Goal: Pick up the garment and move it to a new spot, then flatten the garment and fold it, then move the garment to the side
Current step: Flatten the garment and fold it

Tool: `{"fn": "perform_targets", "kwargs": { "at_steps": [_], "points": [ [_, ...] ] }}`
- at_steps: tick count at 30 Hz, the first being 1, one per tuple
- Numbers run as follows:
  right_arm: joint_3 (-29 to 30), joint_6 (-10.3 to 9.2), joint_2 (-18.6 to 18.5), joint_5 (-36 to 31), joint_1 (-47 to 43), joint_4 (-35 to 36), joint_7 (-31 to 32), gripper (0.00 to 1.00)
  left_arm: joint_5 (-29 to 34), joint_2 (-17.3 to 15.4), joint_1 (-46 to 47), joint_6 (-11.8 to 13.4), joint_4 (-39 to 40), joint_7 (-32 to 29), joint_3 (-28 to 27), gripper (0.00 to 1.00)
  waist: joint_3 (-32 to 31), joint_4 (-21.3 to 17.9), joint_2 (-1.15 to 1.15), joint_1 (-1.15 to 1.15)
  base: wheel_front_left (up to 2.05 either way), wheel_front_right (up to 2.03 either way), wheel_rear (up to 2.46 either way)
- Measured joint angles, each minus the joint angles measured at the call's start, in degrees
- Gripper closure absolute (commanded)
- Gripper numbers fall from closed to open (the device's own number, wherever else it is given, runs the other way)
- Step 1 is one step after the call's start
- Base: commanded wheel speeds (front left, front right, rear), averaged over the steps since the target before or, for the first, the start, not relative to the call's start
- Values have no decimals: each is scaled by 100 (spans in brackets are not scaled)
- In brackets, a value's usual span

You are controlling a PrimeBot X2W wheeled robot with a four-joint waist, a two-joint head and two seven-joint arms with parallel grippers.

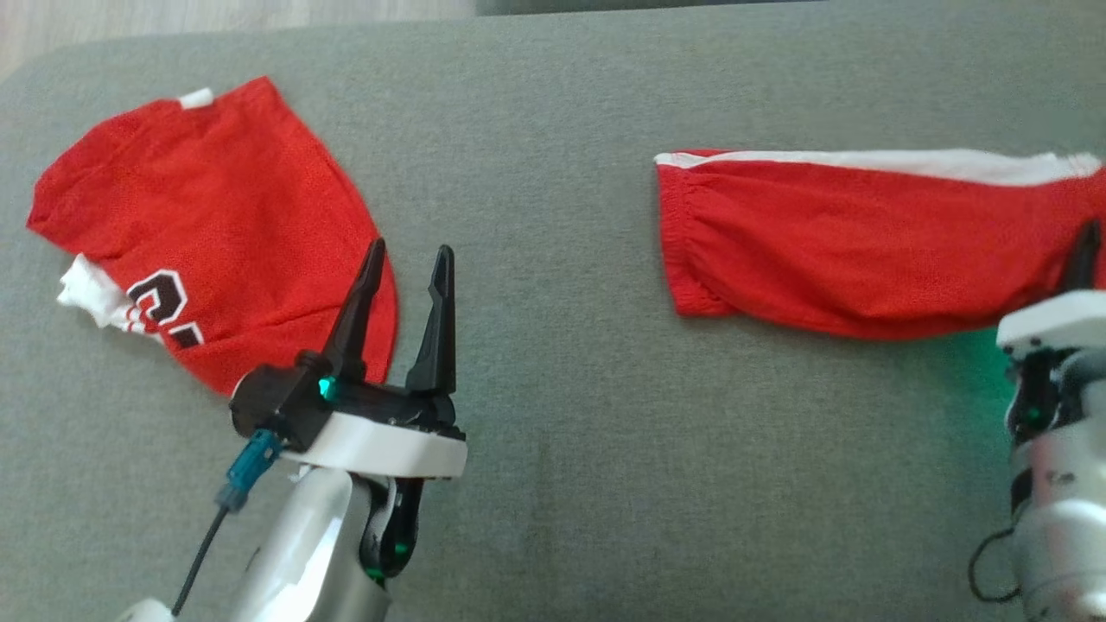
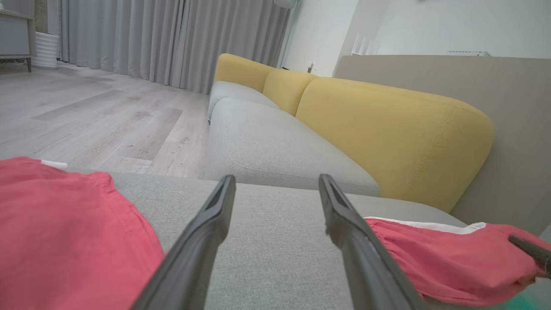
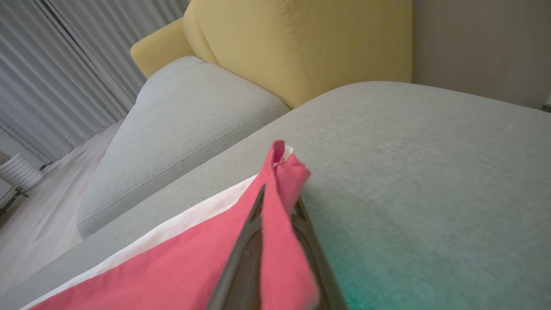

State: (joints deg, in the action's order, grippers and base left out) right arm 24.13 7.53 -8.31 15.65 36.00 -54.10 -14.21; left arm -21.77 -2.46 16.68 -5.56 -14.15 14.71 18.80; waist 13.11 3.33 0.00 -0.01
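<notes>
The garment (image 1: 847, 242) is red cloth with a white stripe along its far edge, lying stretched out on the right of the grey cushion (image 1: 562, 415). My right gripper (image 1: 1087, 238) is shut on its right end. In the right wrist view a pinched fold of the garment (image 3: 275, 241) stands up between the fingers (image 3: 247, 241). My left gripper (image 1: 411, 250) hovers open with nothing in it, over the cushion between the two cloths. The left wrist view shows its gripper (image 2: 276, 178) with the garment (image 2: 443, 258) to the right of it.
A second red cloth (image 1: 216, 216) with white trim and dark lettering lies crumpled at the left, partly under my left fingers, and shows as red cloth (image 2: 64, 237) in the left wrist view. Beyond the cushion are a yellow backrest (image 2: 387, 129), another grey seat (image 2: 267, 146) and wood floor (image 2: 107, 116).
</notes>
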Motion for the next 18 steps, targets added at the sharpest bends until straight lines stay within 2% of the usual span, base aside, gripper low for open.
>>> {"fn": "perform_targets", "kwargs": {
  "at_steps": [12, 16, 18],
  "points": [
    [162, 0, 226, 70, -276, 487, -1, 100, 66, -1, -104, -53, -42, 0, -37, 0, -27, -31, 0, 1, 0, 0, 0],
    [-90, 0, 291, 201, -279, 797, -9, 100, 65, -1, -115, -54, -67, 0, -42, 0, -116, 31, 0, 1, 0, 0, 0],
    [-443, 0, 368, 358, -293, 1088, -16, 100, 64, -1, -169, -54, -86, 0, -43, 0, -207, 89, 0, 1, 0, 0, 0]
  ]
}}
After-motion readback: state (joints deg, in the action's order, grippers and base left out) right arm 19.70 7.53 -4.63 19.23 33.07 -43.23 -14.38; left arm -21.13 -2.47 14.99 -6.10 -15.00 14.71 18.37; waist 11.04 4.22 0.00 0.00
